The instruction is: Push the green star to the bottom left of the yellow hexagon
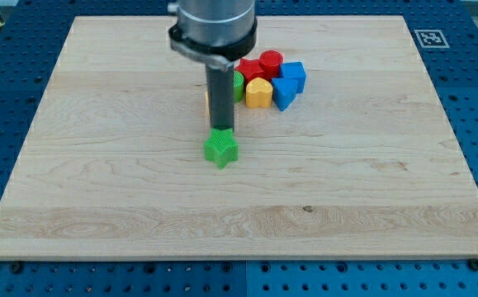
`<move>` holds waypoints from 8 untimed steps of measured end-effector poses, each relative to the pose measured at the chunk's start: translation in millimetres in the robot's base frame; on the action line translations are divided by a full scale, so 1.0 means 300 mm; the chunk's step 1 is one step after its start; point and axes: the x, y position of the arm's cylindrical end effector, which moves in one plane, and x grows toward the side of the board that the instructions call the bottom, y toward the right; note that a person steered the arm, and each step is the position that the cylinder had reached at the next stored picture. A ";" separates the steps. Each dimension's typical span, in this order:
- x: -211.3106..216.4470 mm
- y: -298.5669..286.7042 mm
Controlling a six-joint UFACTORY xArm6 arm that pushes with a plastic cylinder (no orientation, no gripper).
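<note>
The green star lies near the middle of the wooden board. My tip sits just above the star's upper edge in the view, touching it or nearly so. A yellow block lies in a cluster to the upper right of the star; it is heart-shaped. A thin yellow-orange sliver shows at the rod's left edge, mostly hidden behind the rod, so its shape cannot be made out.
The cluster at the view's upper middle also holds two red blocks, two blue blocks and a green block partly behind the rod. A fiducial tag sits at the board's upper right corner.
</note>
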 end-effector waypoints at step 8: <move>0.292 0.128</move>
